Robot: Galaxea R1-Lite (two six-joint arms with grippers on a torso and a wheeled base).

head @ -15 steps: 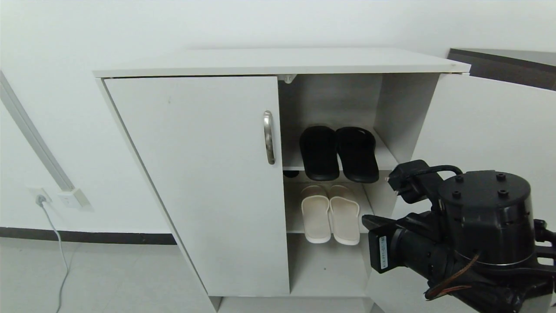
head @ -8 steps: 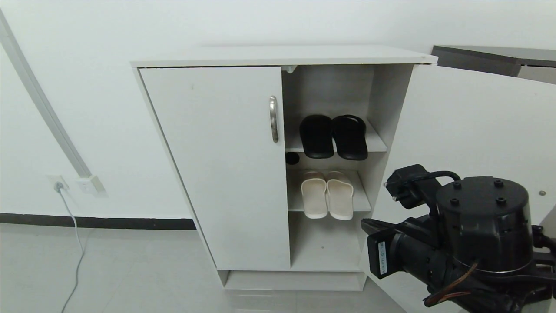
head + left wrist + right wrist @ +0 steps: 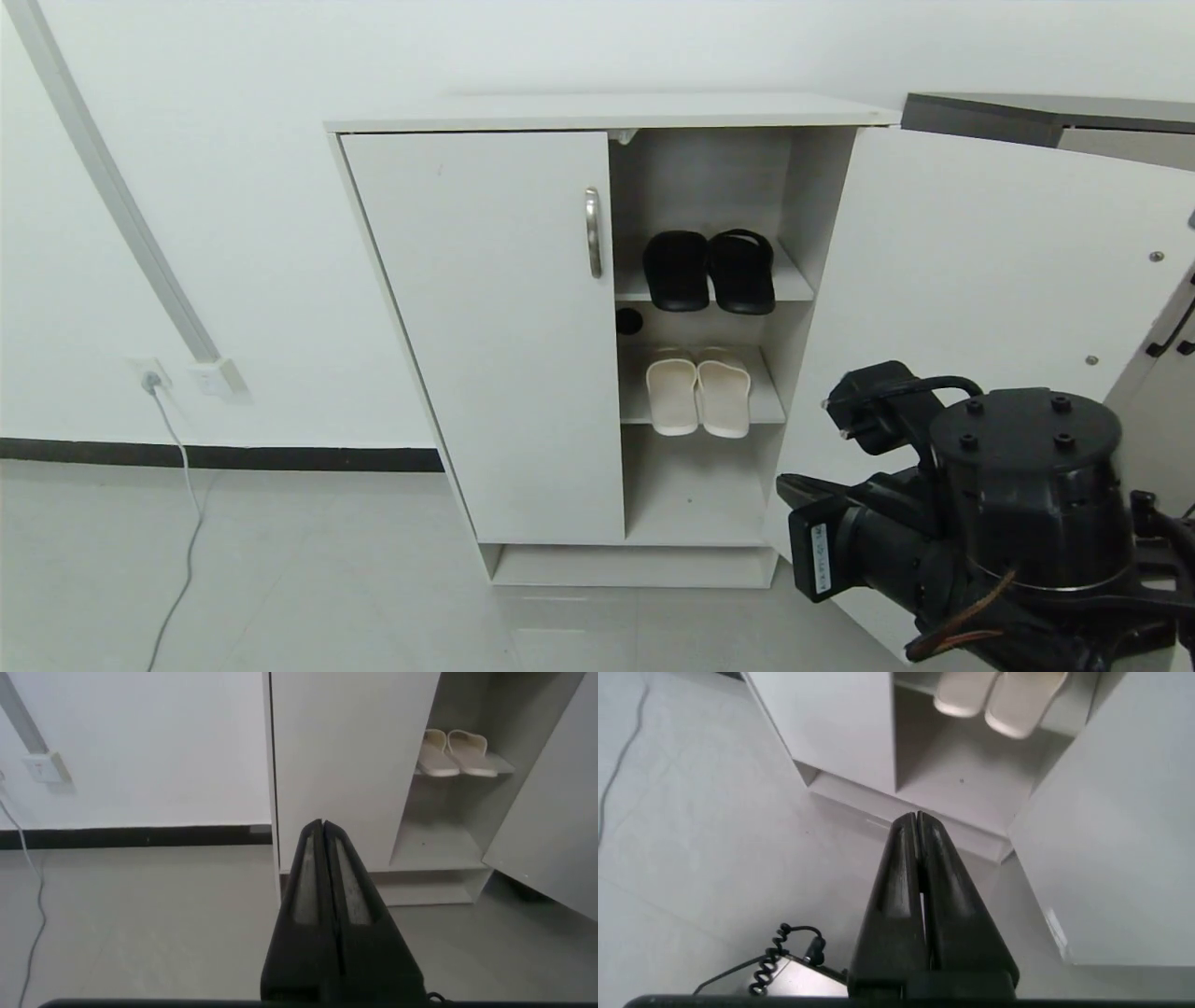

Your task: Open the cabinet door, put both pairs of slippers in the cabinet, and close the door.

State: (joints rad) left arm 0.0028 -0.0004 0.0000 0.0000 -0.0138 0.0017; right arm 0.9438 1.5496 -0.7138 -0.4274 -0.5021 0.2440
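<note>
1. Sitting paired mid-frame in the cabinet [image 3: 607, 110], the black slippers [image 3: 708, 271] occupy the upper shelf and the cream slippers [image 3: 698, 397] the shelf below; stowing looks finished.
2. Its right door [image 3: 971, 280] stands wide at frame right, so closing remains; the left door [image 3: 485, 327] is shut.
3. The left gripper [image 3: 323, 831] and right gripper [image 3: 918, 821] have jaws pressed together, empty; nothing needs carrying.
</note>
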